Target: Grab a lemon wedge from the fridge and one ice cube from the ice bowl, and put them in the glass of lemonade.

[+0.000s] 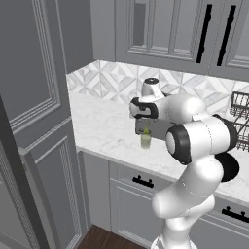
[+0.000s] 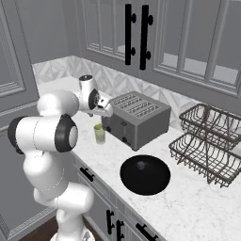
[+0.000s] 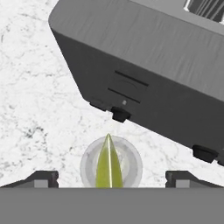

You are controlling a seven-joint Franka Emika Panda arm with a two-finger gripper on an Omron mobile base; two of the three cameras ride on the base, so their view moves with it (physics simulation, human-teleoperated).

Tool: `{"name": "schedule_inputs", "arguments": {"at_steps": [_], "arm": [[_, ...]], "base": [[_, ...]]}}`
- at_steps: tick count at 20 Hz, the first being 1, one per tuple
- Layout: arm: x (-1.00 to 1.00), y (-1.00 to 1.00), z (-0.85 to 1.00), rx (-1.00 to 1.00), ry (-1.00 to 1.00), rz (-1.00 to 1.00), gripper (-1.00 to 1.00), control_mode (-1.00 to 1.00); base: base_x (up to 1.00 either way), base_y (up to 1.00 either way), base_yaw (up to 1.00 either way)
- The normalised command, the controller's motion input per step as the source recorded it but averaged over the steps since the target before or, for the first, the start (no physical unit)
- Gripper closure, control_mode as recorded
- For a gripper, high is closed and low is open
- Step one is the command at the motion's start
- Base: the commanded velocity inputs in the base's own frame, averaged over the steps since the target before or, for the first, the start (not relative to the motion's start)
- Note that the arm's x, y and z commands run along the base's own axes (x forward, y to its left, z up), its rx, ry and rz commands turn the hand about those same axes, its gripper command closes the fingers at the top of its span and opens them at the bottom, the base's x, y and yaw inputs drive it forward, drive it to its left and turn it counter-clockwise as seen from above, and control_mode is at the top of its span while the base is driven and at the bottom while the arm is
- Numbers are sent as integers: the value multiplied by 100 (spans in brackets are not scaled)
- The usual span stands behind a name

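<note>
Hand view: gripper [image 3: 111, 179] fingers spread above glass of lemonade [image 3: 111, 166]; lemon wedge [image 3: 108, 162] in glass. Ice cube left.

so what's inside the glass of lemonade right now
A lemon wedge stands upright in the glass of lemonade, its tip above the rim. The wedge's lower part is hidden by the gripper, and no ice cube is visible.
</note>
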Motion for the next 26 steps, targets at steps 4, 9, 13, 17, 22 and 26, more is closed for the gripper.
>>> {"name": "schedule_inputs", "arguments": {"at_steps": [4, 9, 13, 17, 22, 26], "arm": [[-7, -25, 17, 6, -1, 0, -100, -100], [-13, -26, 14, 7, -1, 0, -100, -100], [-26, -7, 12, 6, -4, 0, -100, -100], [-49, 0, 14, 4, -5, 0, -100, -100], [-86, 0, 11, 1, -3, 0, -100, -100], [-100, 0, 12, 0, 0, 5, -100, -100]], "base": [[0, 0, 0], [0, 0, 0], [0, 0, 0], [0, 0, 0], [0, 0, 0], [0, 0, 0]]}}
